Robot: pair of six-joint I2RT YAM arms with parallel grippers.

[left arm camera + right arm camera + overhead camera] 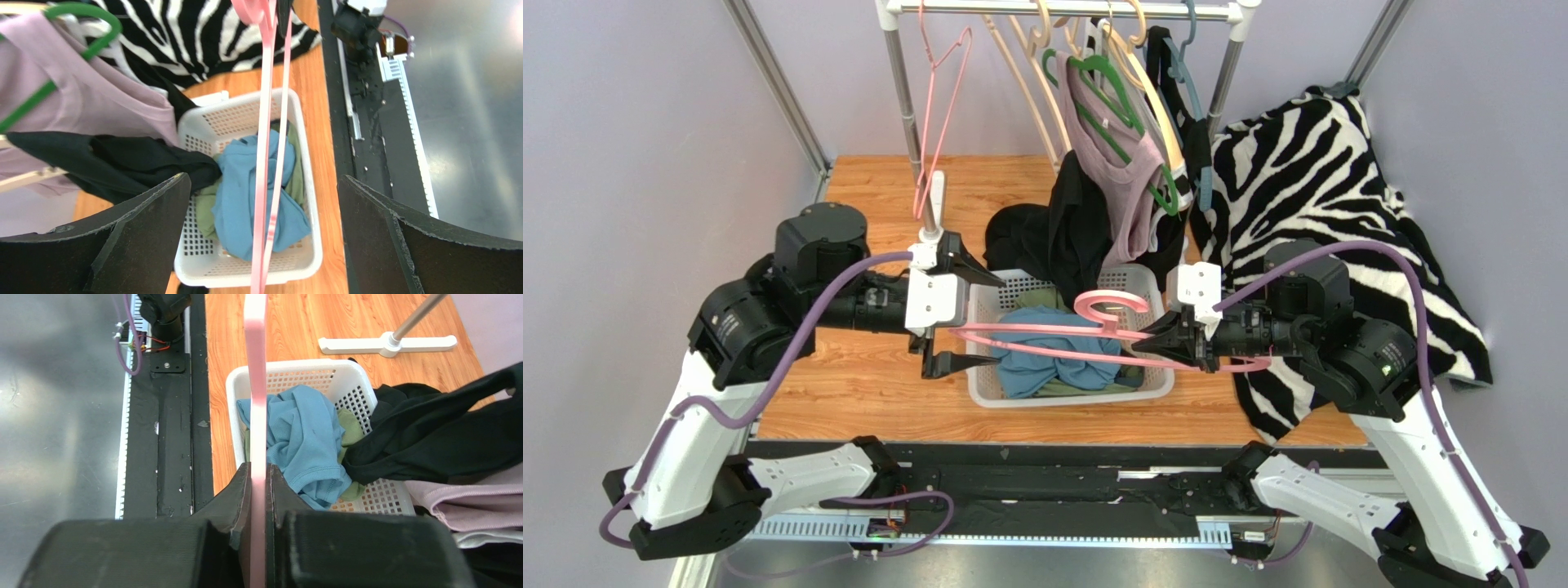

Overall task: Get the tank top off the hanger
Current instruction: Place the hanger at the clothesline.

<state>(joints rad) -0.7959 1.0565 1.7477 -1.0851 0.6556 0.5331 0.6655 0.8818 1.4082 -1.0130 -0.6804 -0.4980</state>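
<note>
Top external view first, from the biggest things down. The clothes rack [1063,10] stands at the far edge with several garments hanging from it, and a zebra-print blanket [1333,184] is draped to its right. Below the rack sits the white basket [979,368], placed, I judge, to catch whatever comes off.

The blue tank top [1057,355] lies crumpled inside the basket on top of a green garment. It looks free of the pink hanger [1112,304], which lies flat just above it and appears bare. The right gripper [1149,341] is clamped tight on the hanger just right of its hook. I judge that grip is what holds it level over the basket. The left gripper [965,321] stands wide apart around the hanger's left end and holds nothing, its fingers on either side of the pink bars. I read that as the cloth having been let go.

All of this rests on a wooden table [867,208] with plain lavender walls [646,147] around it. A black mounting rail [1075,478] runs along the near edge.
</note>
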